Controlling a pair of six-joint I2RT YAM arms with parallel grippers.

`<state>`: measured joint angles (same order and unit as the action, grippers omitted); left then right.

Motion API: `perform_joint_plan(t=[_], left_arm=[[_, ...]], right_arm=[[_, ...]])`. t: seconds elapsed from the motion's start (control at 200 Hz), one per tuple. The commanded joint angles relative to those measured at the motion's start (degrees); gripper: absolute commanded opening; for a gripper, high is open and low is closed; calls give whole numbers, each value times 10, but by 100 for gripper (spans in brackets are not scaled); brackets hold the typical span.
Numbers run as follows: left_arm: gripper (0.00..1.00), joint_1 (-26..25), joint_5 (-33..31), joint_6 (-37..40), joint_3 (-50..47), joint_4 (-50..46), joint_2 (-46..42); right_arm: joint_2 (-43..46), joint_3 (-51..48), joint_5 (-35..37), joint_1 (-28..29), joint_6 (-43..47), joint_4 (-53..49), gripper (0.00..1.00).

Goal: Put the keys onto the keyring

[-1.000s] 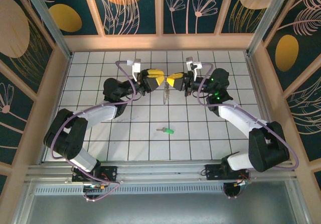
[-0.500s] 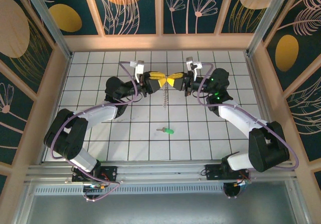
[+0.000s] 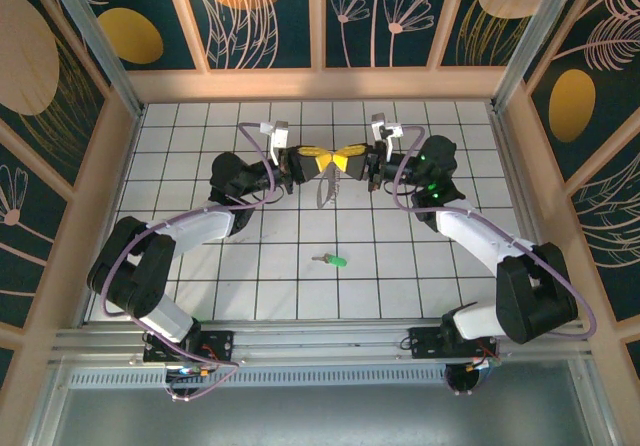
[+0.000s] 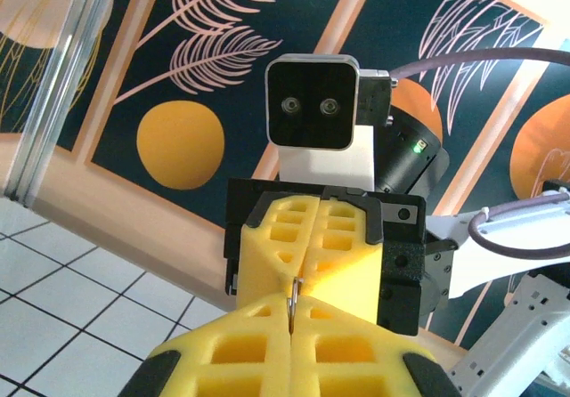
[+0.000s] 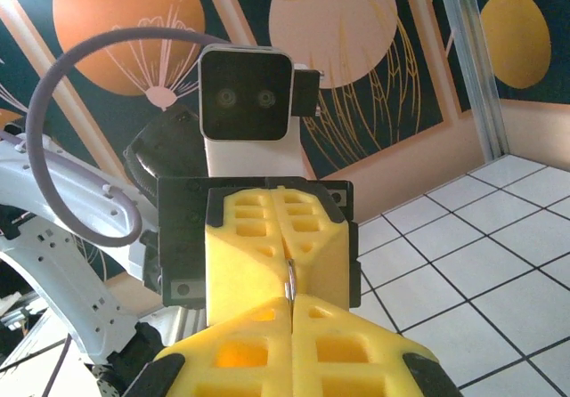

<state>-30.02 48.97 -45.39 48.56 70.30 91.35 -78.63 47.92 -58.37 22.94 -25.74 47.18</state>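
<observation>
Nearest the arm bases, the green key [image 3: 335, 261] lies flat on the white-tiled counter [image 3: 400, 286]. Its silver blade points left, and it is untouched and well apart from both hands.

Farther back, over the middle of the counter, the left hand [image 3: 318, 156] and the right hand [image 3: 347, 158] meet tip to tip. Both are fully closed, yellow fingers pressed together.

The keyring [image 3: 326, 191] is gripped by both hands. In each wrist view a thin wire loop is pinched in the seam where the two pairs of closed fingers abut. In the top view the rest of the ring hangs from the joined fingertips as a thin loop, between the hands and the key. Whether it clears the counter cannot be told.

Behind stands the patterned back wall [image 3: 270, 16].
</observation>
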Motion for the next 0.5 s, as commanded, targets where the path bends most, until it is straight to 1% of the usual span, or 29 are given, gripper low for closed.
perform_joint_plan(t=[0.0, 0.02, 0.075, 0.11, 0.14, 0.255, 0.36, 0.425, 0.49], left_arm=[[0, -4, 2, 10, 13, 5, 1], [0, -4, 2, 14, 14, -1, -1], [0, -4, 5, 31, 17, -25, -7], [0, -4, 5, 48, 19, -47, -13], [0, -4, 5, 63, 21, -69, -19], [0, -4, 6, 141, 35, -168, -42], [0, -4, 8, 219, 59, -264, -58], [0, -4, 19, 259, 68, -315, -61], [0, -4, 36, 289, 101, -359, -60]], right_arm=[[23, 16, -1, -3, 25, -14, 5], [26, 16, 2, -5, 28, -20, 13], [37, 10, 6, -18, 32, -33, 31], [47, 4, 8, -28, 33, -37, 38], [55, -2, 11, -36, 34, -40, 41], [85, -20, 15, -60, 44, -69, 45], [102, -34, 18, -66, 52, -90, 48], [104, -39, 12, -64, 53, -93, 51], [101, -42, -2, -64, 53, -95, 52]])
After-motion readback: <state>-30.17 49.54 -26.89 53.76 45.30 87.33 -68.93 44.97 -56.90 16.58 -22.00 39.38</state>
